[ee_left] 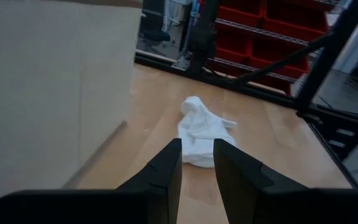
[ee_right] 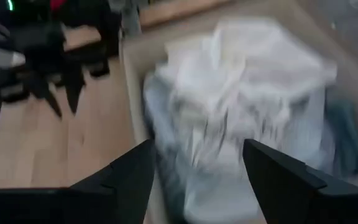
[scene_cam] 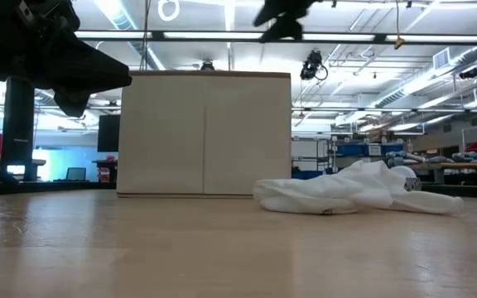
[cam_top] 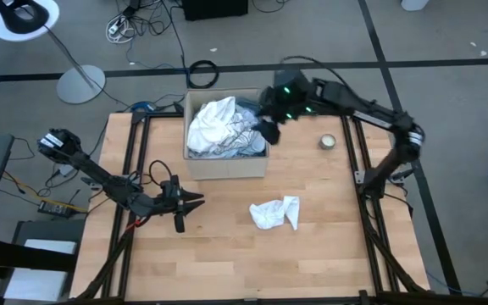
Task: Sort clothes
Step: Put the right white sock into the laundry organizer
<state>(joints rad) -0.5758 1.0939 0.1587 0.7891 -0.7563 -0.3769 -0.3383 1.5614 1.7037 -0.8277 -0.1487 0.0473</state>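
A tan cardboard box (cam_top: pixel 227 166) at the table's far middle holds crumpled clothes: a white garment (cam_top: pixel 212 125) on top of striped and patterned ones (cam_top: pixel 246 141). They also show in the right wrist view (ee_right: pixel 241 93). A white garment (cam_top: pixel 275 213) lies flat on the table, near and right of the box; it also shows in the low view (scene_cam: pixel 346 192) and the left wrist view (ee_left: pixel 199 129). My right gripper (cam_top: pixel 267 129) is open, above the box's right part, touching nothing. My left gripper (cam_top: pixel 195 200) is open, about level with the box's rim near the box's near left corner, pointing toward the white garment.
A small round tin (cam_top: pixel 328 141) stands on the table right of the box. The box wall (ee_left: pixel 48 87) stands close beside my left gripper. Bare wood lies along the table's near side.
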